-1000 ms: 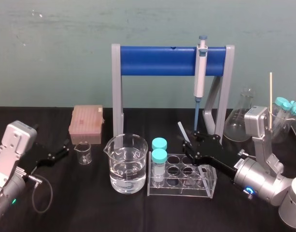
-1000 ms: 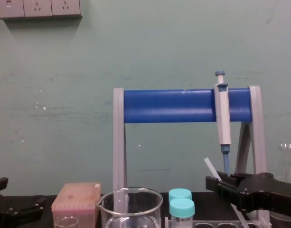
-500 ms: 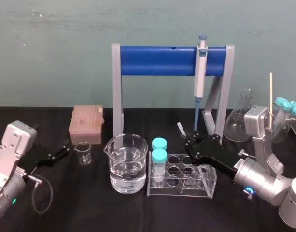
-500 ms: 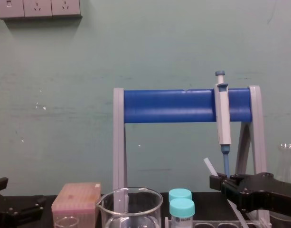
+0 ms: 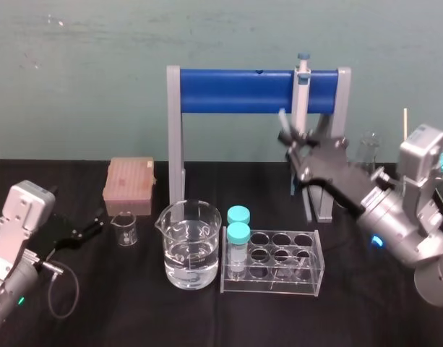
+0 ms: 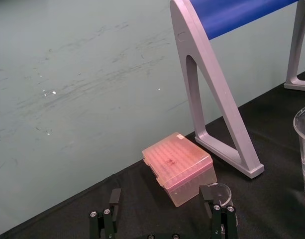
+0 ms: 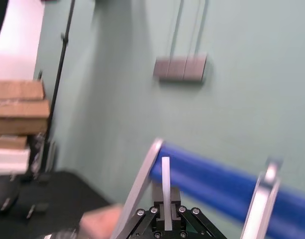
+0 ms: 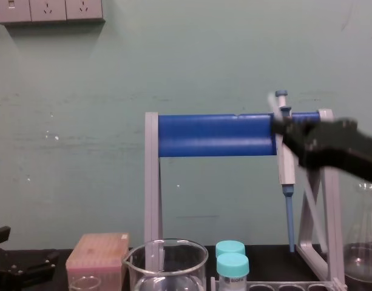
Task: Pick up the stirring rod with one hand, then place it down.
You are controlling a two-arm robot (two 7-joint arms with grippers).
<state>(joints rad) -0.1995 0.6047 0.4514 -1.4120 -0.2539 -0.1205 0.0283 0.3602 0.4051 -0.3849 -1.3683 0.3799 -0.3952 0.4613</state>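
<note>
The stirring rod (image 5: 282, 120) is a thin translucent white stick, held tilted in the air in front of the blue rack bar. My right gripper (image 5: 288, 136) is shut on it, well above the table, next to the hanging pipette (image 5: 300, 94). In the right wrist view the stirring rod (image 7: 165, 185) stands up from between the closed fingers. In the chest view the right gripper (image 8: 281, 123) hangs level with the blue bar, and the rod's tip (image 8: 272, 100) pokes out above it. My left gripper (image 5: 91, 227) rests open low at the left by a small beaker (image 5: 124, 228).
The blue-and-grey pipette stand (image 5: 235, 90) spans the middle. Below the raised arm sit a clear tube rack (image 5: 275, 264) with two teal-capped tubes and a large beaker (image 5: 188, 246) of water. A pink tip box (image 5: 128, 186) lies at the left, and a flask (image 8: 361, 242) stands at the right.
My right gripper has shut on the stirring rod and lifted it from near the tube rack up to the height of the blue bar. The left arm has not moved.
</note>
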